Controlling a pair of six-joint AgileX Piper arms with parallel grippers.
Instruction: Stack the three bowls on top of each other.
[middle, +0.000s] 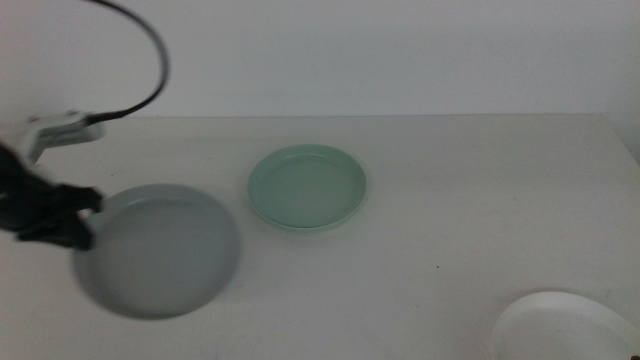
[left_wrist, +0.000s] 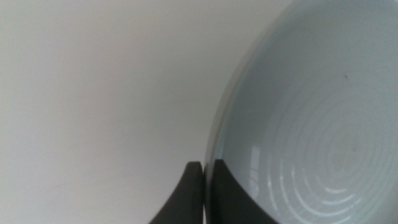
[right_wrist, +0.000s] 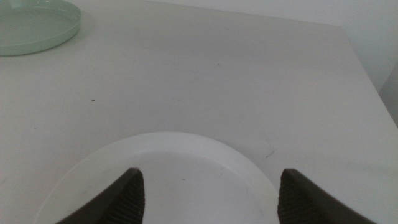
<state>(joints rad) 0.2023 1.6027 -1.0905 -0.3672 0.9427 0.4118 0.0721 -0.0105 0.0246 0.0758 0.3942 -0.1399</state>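
Note:
The grey bowl (middle: 160, 250) is at the left of the middle view, blurred and held a little above the table. My left gripper (middle: 85, 215) is shut on its left rim; the left wrist view shows the jaws clamped on the rim of the grey bowl (left_wrist: 311, 124). The mint green bowl (middle: 307, 187) sits in the table's middle and also shows in the right wrist view (right_wrist: 34, 25). The white bowl (middle: 565, 328) sits at the front right. My right gripper (right_wrist: 208, 186) is open above the white bowl (right_wrist: 168, 180), out of the middle view.
The white table (middle: 450, 200) reaches to the back wall, with its right edge near the white bowl. A black cable (middle: 150, 60) arcs above the left arm.

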